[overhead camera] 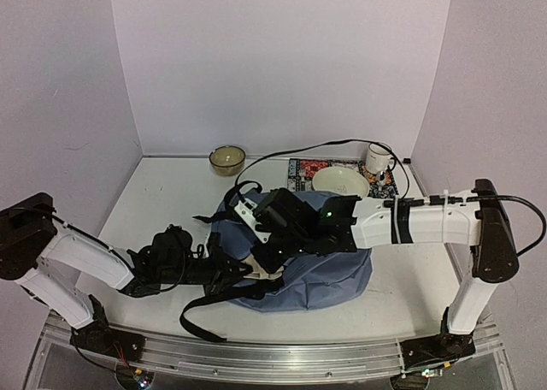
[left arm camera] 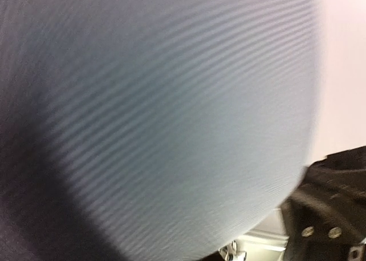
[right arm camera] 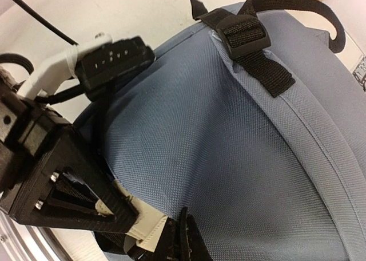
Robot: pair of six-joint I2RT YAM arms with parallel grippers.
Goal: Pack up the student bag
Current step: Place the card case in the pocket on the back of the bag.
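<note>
Mid-bench, nearer the front edge than the back wall, the student bag (overhead camera: 333,274) lies with one black strap (overhead camera: 186,315) trailing toward the front rail. Bare bench (overhead camera: 162,193) opens to its left and right. Just behind it sit a cream bowl (overhead camera: 340,182) on a patterned mat (overhead camera: 306,168), a mug (overhead camera: 378,158) and a tan bowl (overhead camera: 227,159). My right jaws are clenched over the bag's upper left part. My left jaws sit at its left edge, with fabric filling that wrist view, and I cannot tell their state.
</note>
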